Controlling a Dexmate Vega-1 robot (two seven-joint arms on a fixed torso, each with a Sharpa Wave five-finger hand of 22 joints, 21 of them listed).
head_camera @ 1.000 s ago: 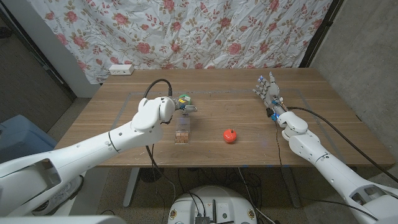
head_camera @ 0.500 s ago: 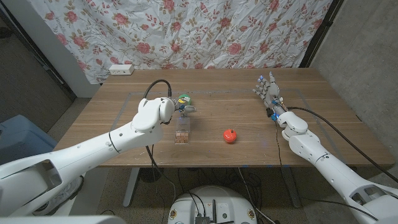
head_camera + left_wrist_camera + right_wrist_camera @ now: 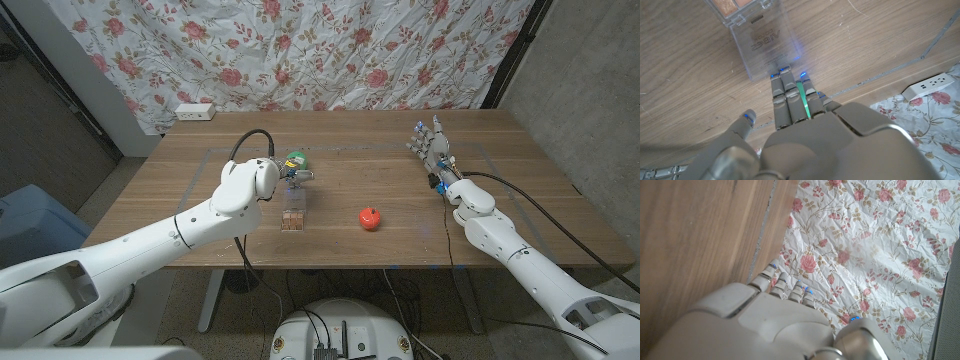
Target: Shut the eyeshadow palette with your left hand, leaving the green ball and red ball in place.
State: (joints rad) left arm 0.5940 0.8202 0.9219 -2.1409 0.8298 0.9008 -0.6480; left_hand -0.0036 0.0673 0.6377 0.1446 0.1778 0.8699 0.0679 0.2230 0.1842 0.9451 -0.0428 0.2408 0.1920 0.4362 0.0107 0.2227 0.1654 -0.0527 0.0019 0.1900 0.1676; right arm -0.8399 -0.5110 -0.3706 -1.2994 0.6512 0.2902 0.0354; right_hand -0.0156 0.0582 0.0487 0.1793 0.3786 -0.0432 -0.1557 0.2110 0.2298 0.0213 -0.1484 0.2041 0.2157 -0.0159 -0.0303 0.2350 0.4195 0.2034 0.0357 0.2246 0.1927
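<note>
Head view shows little change over 1 second: left hand (image 3: 297,176), fingers straight and empty, hovers at the open eyeshadow palette (image 3: 293,211) lid, so shutting remains undone; right hand (image 3: 431,145) idle, fingers spread.

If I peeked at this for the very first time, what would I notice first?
Probably the big white left hand in the middle of the wooden table, its fingers reaching to the clear lid of the open eyeshadow palette. Next, the red ball to its right, and the rose-patterned cloth behind.
</note>
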